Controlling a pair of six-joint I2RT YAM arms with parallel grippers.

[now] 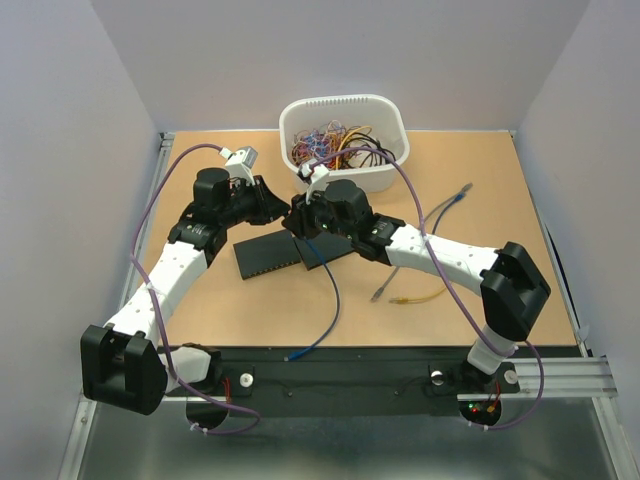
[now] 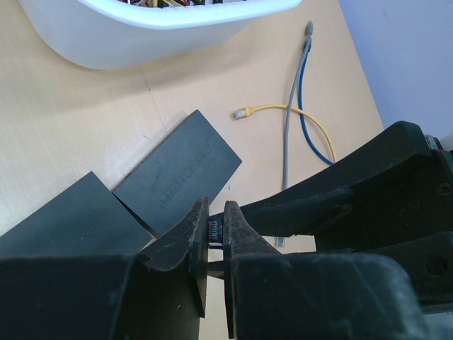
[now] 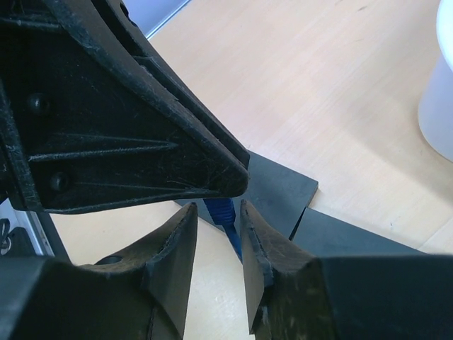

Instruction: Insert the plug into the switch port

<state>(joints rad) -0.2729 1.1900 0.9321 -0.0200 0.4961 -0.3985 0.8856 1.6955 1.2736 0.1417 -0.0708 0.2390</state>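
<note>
Plug [image 2: 214,231] between left fingers [image 2: 177,244], switches [image 2: 177,173] nearby, bin [image 2: 141,35] beyond

The left arm [image 1: 170,270] reaches toward 1 o'clock and the right arm [image 1: 440,258] toward 10 o'clock, wrists nearly meeting. The left gripper [image 2: 216,207] has its fingers pinched tight on the plug [image 2: 214,230]. The right gripper [image 3: 218,207] has its fingers slightly apart.

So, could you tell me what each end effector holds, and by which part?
The left end effector pinches the plug by its sides. The right end effector straddles the blue cable; whether it grips cannot be told.
</note>
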